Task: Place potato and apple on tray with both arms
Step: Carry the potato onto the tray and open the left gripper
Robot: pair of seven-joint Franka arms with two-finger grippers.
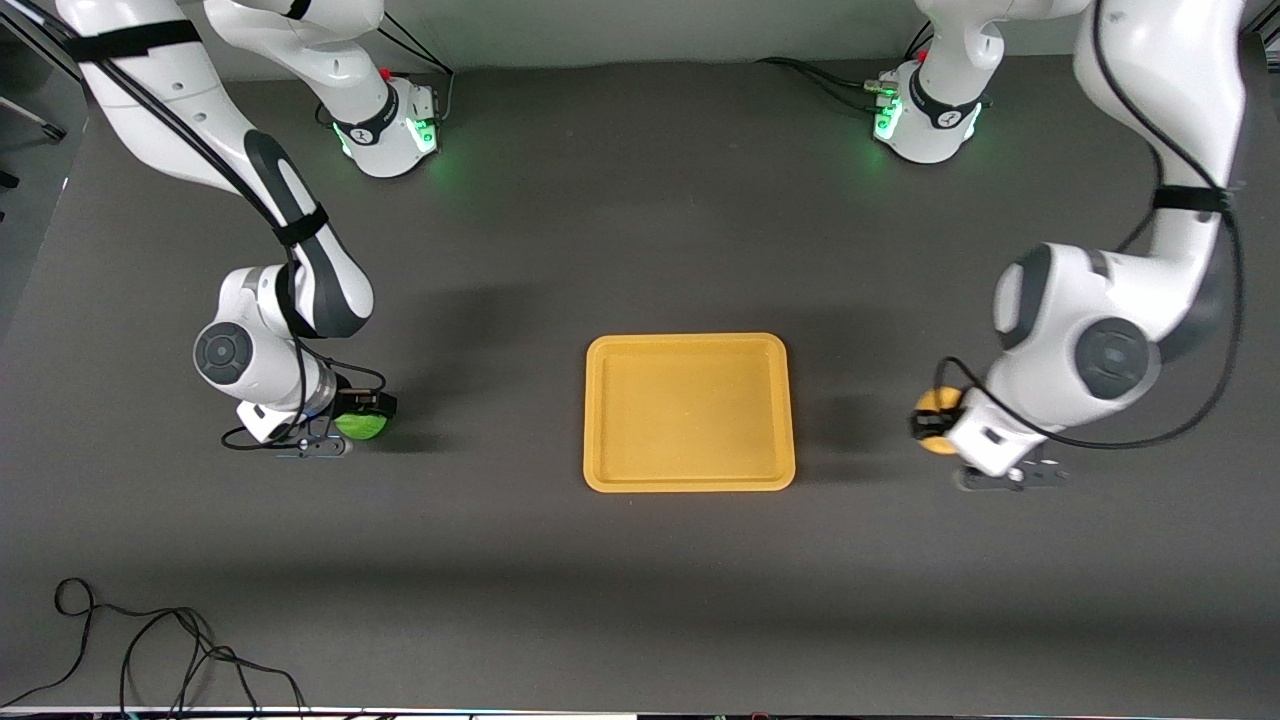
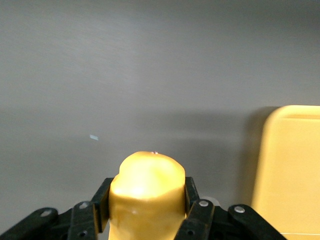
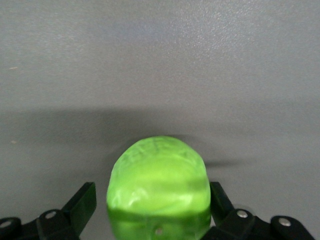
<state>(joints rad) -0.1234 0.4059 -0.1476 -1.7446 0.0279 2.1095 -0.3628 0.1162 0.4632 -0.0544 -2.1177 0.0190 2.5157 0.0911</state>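
The yellow-tan potato (image 1: 937,403) sits between the fingers of my left gripper (image 1: 934,424), toward the left arm's end of the table, beside the tray. In the left wrist view both fingers (image 2: 102,199) press on the potato (image 2: 147,192), so the left gripper (image 2: 147,186) is shut on it. The green apple (image 1: 362,426) lies low at the table toward the right arm's end, between the fingers of my right gripper (image 1: 358,418). In the right wrist view the right gripper (image 3: 151,192) is open around the apple (image 3: 157,185), with a gap at one finger (image 3: 82,202). The orange-yellow tray (image 1: 689,412) lies empty between the two arms.
The tray's edge shows in the left wrist view (image 2: 292,175). A black cable (image 1: 150,650) lies on the dark table near the front camera at the right arm's end. The arm bases (image 1: 390,125) stand along the edge farthest from the camera.
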